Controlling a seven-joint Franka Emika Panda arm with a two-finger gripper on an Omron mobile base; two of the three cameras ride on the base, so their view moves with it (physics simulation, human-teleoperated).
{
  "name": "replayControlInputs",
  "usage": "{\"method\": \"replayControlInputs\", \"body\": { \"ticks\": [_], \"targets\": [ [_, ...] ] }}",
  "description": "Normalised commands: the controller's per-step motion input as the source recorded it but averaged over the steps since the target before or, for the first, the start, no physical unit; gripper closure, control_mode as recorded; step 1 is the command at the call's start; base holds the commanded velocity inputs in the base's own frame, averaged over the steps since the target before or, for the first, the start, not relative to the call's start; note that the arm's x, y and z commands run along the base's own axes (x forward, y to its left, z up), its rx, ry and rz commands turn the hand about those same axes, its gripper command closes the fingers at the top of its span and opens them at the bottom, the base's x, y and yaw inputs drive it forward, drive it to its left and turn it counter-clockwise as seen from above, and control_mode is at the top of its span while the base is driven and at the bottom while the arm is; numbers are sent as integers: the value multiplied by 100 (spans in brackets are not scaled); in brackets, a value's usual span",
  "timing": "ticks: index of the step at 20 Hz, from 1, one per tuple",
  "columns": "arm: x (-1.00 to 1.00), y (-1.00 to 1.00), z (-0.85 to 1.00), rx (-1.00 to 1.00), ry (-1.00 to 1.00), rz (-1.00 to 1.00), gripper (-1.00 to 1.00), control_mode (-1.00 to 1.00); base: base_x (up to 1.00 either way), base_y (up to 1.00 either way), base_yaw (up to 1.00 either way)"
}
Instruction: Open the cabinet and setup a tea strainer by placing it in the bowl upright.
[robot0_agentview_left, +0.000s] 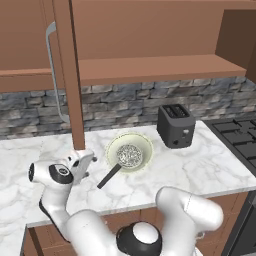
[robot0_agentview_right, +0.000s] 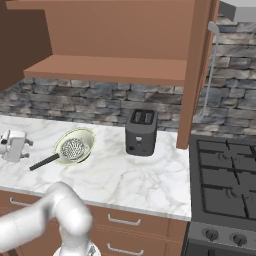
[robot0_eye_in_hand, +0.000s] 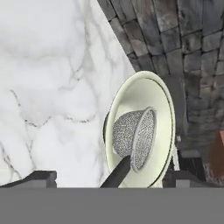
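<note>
- The hand (robot0_agentview_left: 86, 162) hovers low over the tabletop (robot0_agentview_left: 200, 165), left of the bowl (robot0_agentview_left: 145, 147); its fingers are apart and hold nothing.
- The tea strainer (robot0_agentview_left: 129, 155) sits in the bowl, mesh opening up, handle over the rim.
- The cabinet (robot0_agentview_left: 67, 75) stands open; the task looks nearly complete.

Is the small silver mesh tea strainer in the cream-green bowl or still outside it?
In. The silver wire-mesh tea strainer sits mesh-down inside the pale cream-green bowl, its dark handle sticking out over the rim onto the marble counter.

Black toaster (robot0_agentview_left: 176, 126) on marble counter (robot0_agentview_left: 210, 170), beside dark stove (robot0_agentview_right: 225, 175).
</note>
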Motion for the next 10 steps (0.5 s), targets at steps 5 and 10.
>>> {"method": "replayControlInputs", "body": {
  "ticks": [5, 10],
  "targets": [
    [-57, -13, 20, 36, 0, 34, -100, -100, 0, 0, 0],
    [-54, -23, 71, 37, 0, 32, -100, -100, 0, 0, 0]
  ]
}}
